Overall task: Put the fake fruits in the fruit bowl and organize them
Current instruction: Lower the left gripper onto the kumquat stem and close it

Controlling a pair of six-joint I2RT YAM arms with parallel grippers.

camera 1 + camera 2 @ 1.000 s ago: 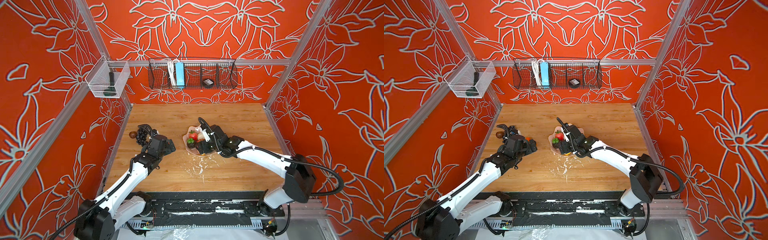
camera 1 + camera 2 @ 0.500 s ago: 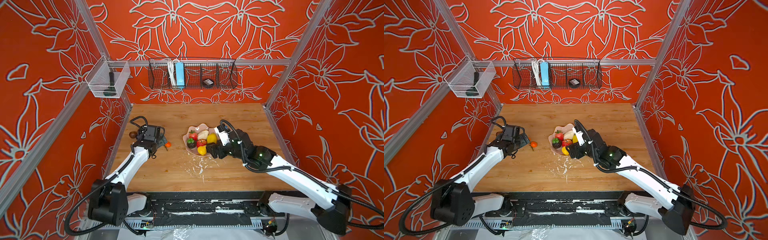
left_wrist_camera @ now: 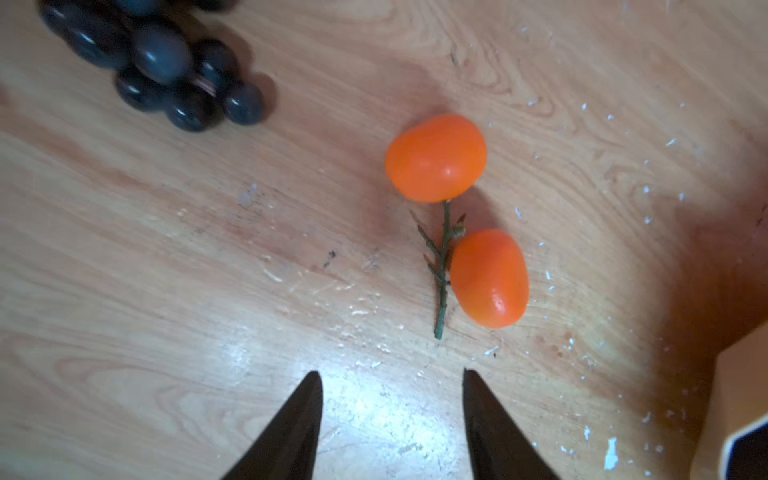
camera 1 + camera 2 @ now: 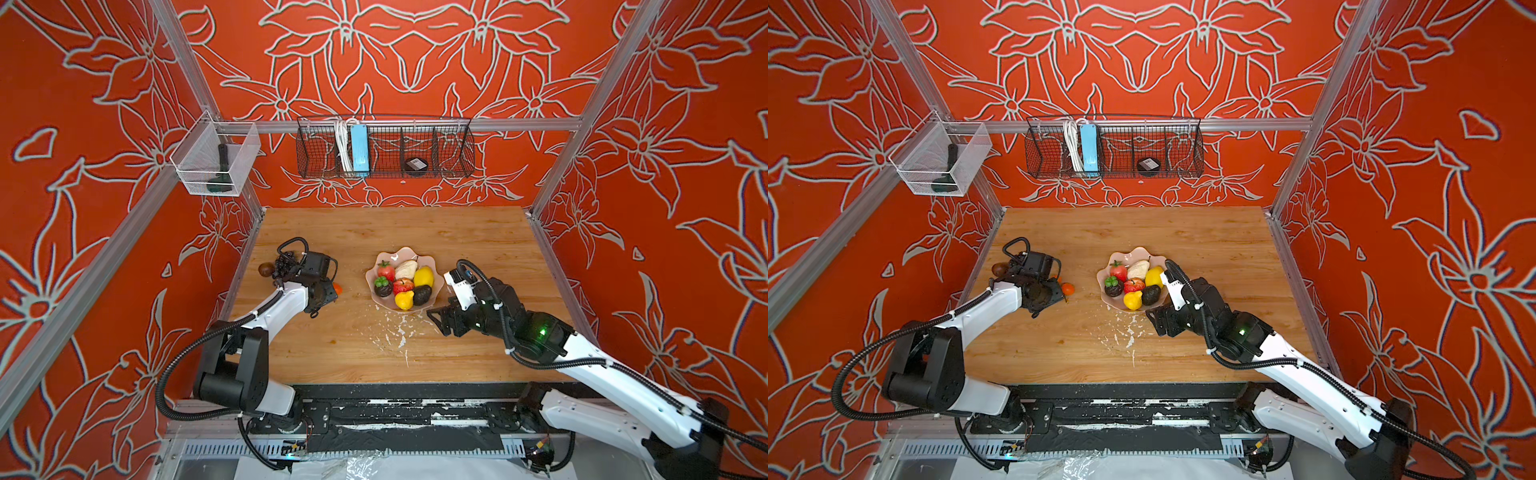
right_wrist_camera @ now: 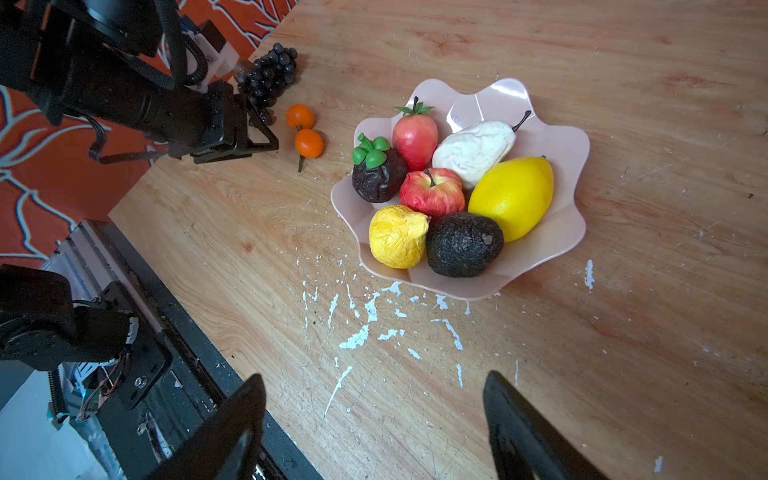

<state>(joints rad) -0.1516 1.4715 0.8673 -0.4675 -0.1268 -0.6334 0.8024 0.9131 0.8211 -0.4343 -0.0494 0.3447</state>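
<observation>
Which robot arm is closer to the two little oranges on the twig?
Left. The left gripper hangs right by the little oranges, jaws open, not touching them. The right gripper is across the fruit bowl from them, near its front edge.

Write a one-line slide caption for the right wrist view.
Seven fake fruits in the pink bowl; two oranges and black grapes lie on the table by the left gripper.
</observation>
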